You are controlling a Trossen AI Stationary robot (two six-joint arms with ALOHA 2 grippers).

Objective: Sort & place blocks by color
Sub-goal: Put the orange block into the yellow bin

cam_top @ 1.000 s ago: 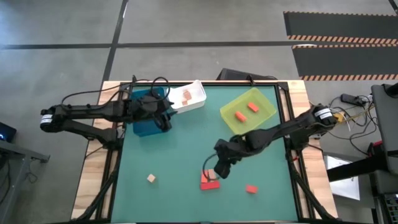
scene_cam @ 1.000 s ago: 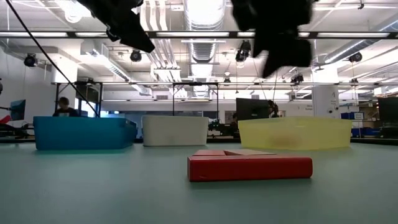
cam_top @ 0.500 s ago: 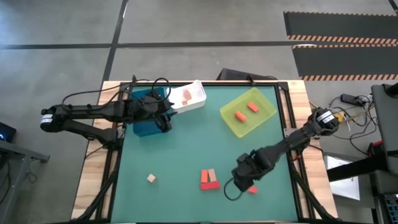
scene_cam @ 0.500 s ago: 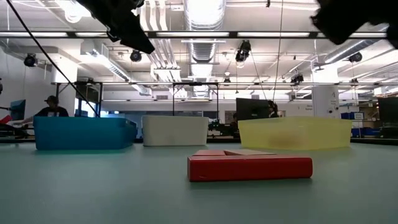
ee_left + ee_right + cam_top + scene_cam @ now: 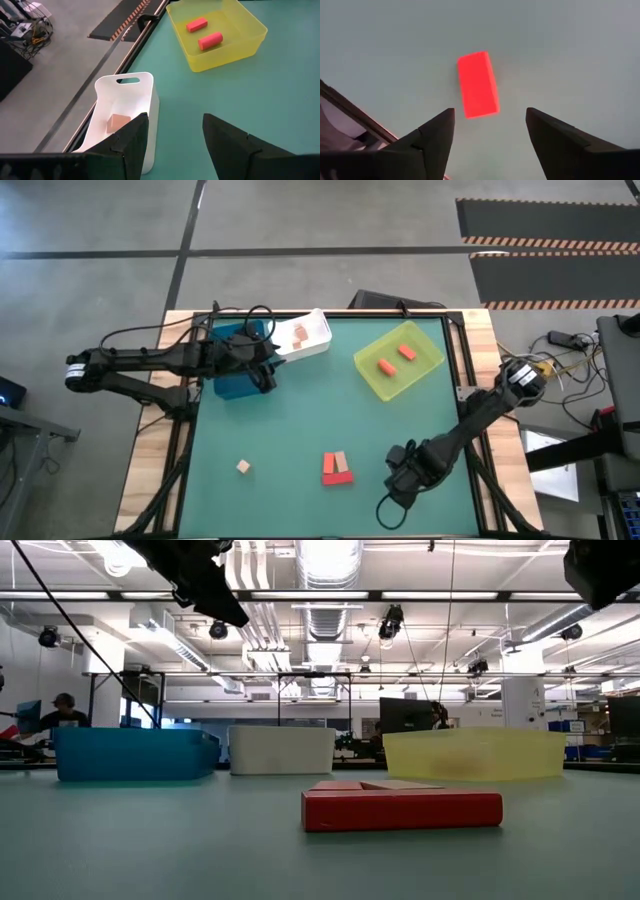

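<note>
In the right wrist view an orange-red bar block (image 5: 478,84) lies flat on the green table. My right gripper (image 5: 490,114) hangs open above it, one finger on each side, touching nothing. In the high view that gripper (image 5: 404,477) hides the block. A red bar (image 5: 337,477) lies flat with a tan block (image 5: 341,461) against its far side. A tan cube (image 5: 243,467) sits alone on the table's left. My left gripper (image 5: 175,120) waits open over the blue bin (image 5: 232,380), facing the white bin (image 5: 131,102).
The white bin (image 5: 308,336) holds tan blocks, and the yellow-green bin (image 5: 425,365) holds two orange blocks (image 5: 385,366). All three bins stand along the far edge. In the low view the red bar (image 5: 400,808) lies in front of the bins. People show in the room behind.
My right gripper has swung from above the red bar and tan block toward the table's right and near edge. It now hangs over the orange-red block. No block has moved.
</note>
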